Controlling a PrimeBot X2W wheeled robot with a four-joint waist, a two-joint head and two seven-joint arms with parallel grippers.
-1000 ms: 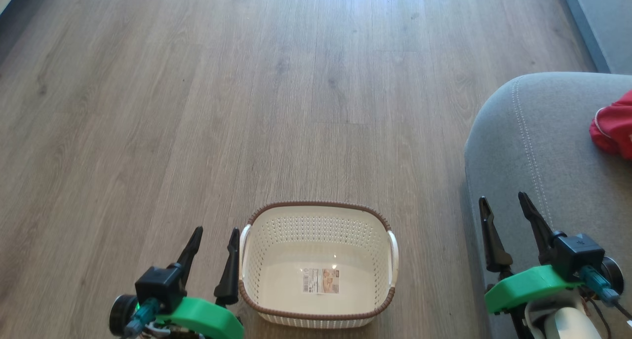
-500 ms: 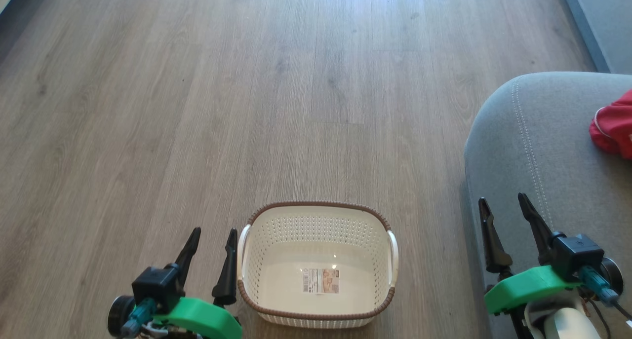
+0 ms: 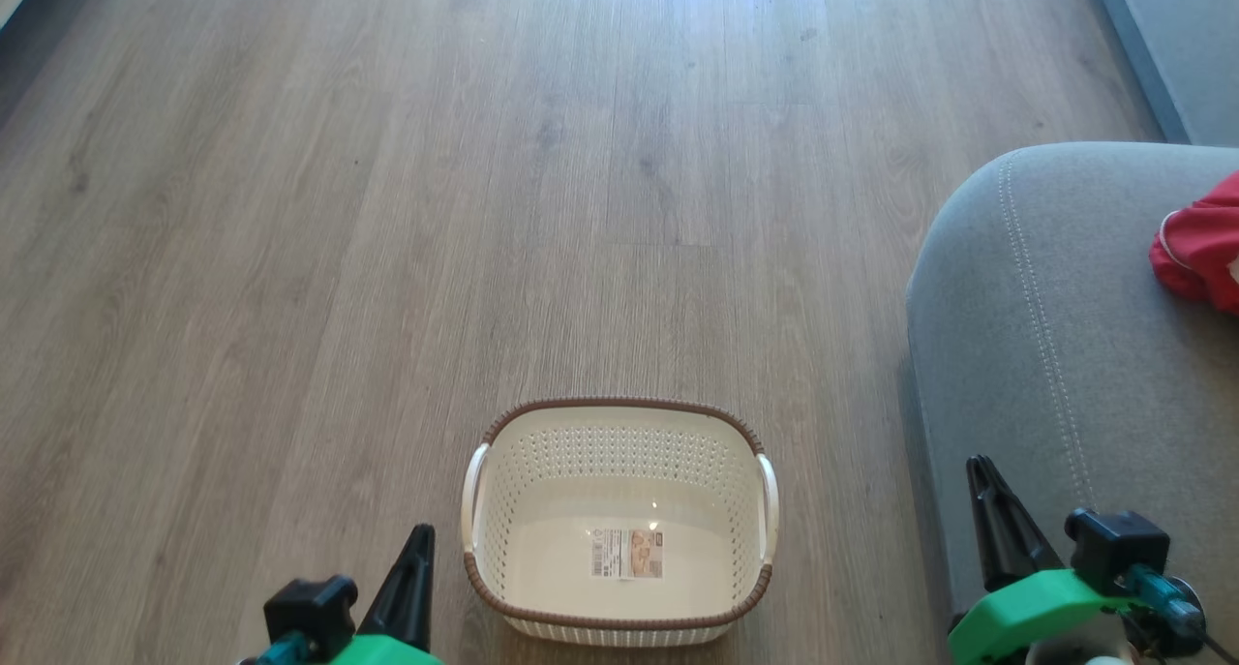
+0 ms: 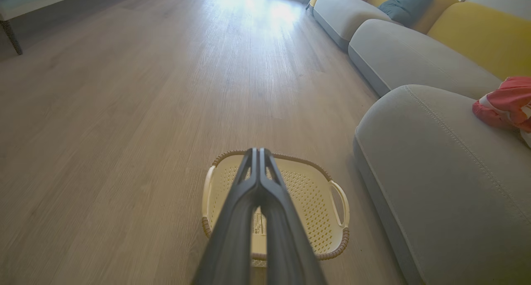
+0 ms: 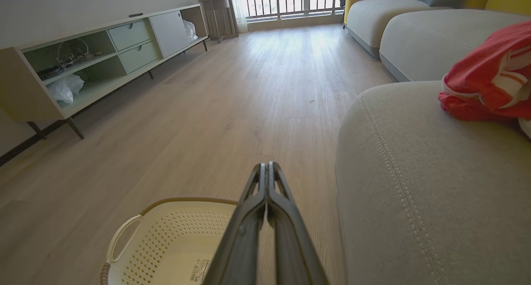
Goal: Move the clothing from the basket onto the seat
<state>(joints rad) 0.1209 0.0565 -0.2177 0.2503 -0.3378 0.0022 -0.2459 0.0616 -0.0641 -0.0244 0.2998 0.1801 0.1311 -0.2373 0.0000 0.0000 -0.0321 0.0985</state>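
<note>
The cream basket (image 3: 619, 452) stands on the wooden floor just ahead of me, with only a label sticker on its bare bottom. Red clothing (image 3: 1198, 254) with white trim lies on the grey seat (image 3: 1045, 307) at the right. My left gripper (image 3: 421, 534) is low at the basket's left side, shut with nothing in it. My right gripper (image 3: 980, 467) is shut and empty over the seat's near corner. The left wrist view looks past the shut left gripper (image 4: 258, 150) at the basket (image 4: 315, 181). The right wrist view shows the shut right gripper (image 5: 265, 165), the seat (image 5: 415, 173) and the clothing (image 5: 485, 81).
Wooden floor (image 3: 484, 210) stretches ahead and to the left. A low cabinet (image 5: 103, 57) with shelves and drawers lines the left wall. More grey sofa sections (image 4: 406, 57) with yellow backs and a blue cushion (image 4: 408, 7) run along the right.
Both grippers have gone from open to shut and have drawn back toward the bottom edge of the head view. The basket and the clothing have stayed in place.
</note>
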